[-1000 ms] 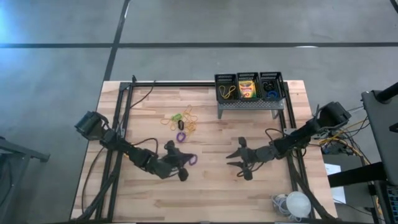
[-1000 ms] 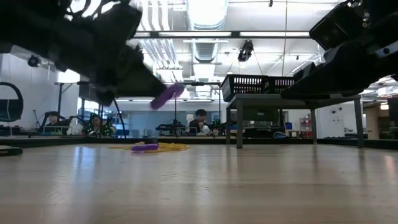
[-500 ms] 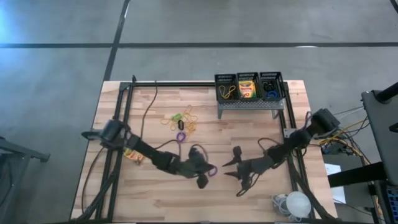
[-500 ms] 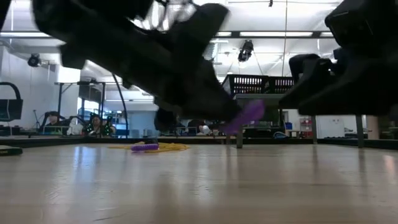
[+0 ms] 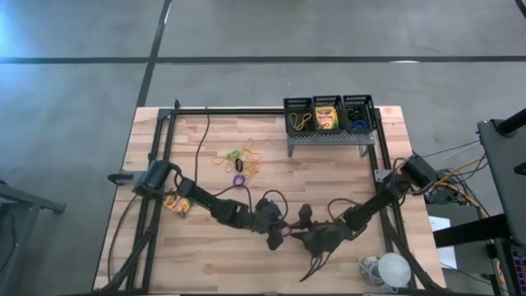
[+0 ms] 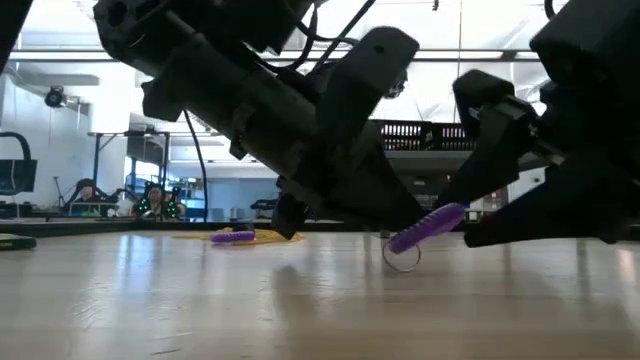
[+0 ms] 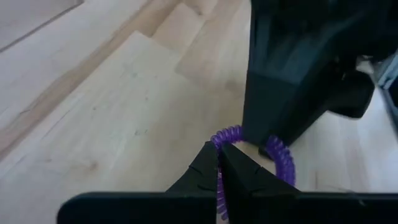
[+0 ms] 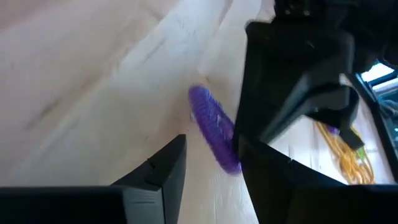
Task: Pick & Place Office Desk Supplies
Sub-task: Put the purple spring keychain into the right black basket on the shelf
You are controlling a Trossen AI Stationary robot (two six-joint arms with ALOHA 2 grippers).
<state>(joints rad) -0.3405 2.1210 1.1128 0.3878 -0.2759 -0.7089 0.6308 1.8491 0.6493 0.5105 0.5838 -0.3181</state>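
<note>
Your left gripper (image 5: 276, 236) reaches low across the wooden table (image 5: 345, 177), clenched on a coiled purple ring (image 6: 428, 226) held just above the boards. Your right gripper (image 5: 304, 238) meets it with fingers spread around that springy ring.

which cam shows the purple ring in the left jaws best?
Left wrist view: the purple ring fills mid-frame, coils visible, pinched in the shut left gripper. Right wrist view shows it blurred between the right gripper's open jaws. Low view shows it edge-on above the table. High view: a speck between both arms.
</note>
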